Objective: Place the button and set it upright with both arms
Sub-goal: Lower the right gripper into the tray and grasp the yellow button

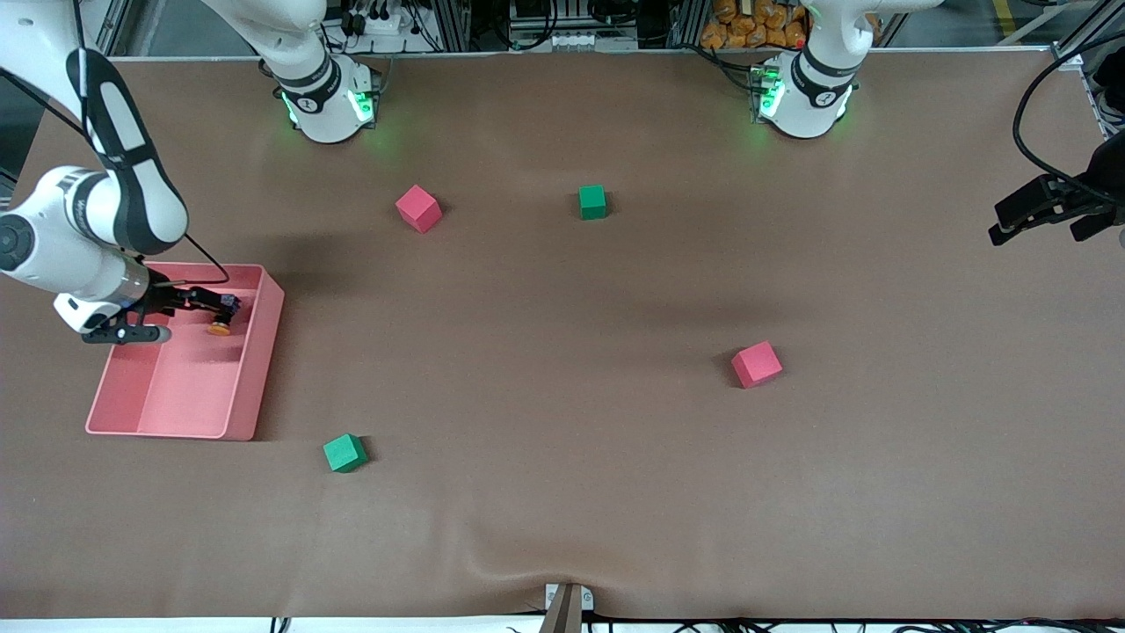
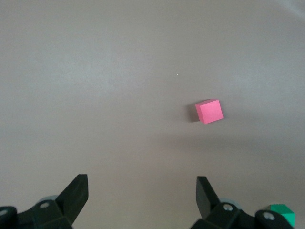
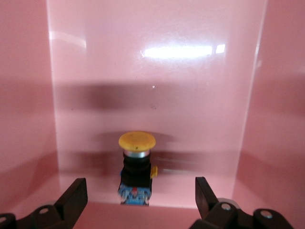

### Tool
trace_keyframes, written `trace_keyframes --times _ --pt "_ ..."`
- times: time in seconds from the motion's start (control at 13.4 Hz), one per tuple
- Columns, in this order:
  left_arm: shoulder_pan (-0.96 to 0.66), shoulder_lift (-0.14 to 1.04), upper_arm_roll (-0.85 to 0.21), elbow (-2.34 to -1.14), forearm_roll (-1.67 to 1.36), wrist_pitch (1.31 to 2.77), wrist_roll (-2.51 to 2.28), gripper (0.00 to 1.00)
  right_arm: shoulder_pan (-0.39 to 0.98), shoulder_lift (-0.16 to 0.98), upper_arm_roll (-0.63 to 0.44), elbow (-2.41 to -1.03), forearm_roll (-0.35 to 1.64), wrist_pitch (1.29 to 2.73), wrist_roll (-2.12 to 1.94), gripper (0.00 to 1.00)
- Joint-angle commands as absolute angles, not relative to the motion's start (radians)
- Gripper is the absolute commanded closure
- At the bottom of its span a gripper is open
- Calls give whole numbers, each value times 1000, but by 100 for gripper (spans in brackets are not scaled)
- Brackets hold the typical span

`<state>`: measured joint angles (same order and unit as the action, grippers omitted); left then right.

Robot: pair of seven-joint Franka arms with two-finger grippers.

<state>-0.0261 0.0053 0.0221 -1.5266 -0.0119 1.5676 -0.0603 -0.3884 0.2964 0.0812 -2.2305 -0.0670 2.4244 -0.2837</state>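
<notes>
Orange-capped button in pink tray, between wide-open right claw fingers, untouched

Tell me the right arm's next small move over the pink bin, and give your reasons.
Probably ease the right gripper down and forward until its open fingers straddle the button, then close. The button lies in the pink bin, right ahead of the gripper and between the lines of its fingers, not yet gripped. The left gripper waits open over the left arm's end of the table.
</notes>
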Motion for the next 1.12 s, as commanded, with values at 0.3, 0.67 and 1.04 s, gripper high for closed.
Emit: trace_keyframes --times 0.3,0.67,1.04 --pt "-25 12 20 -1511 8 1554 -41 0 -403 362 89 -2240 -100 2468 -290 0" --pt "-20 11 21 -1508 9 1554 -40 0 -423 383 87 -2238 -100 2503 -270 0" --pt "-18 11 20 -1506 9 1554 -43 0 -434 393 83 -2237 -100 2511 -265 0"
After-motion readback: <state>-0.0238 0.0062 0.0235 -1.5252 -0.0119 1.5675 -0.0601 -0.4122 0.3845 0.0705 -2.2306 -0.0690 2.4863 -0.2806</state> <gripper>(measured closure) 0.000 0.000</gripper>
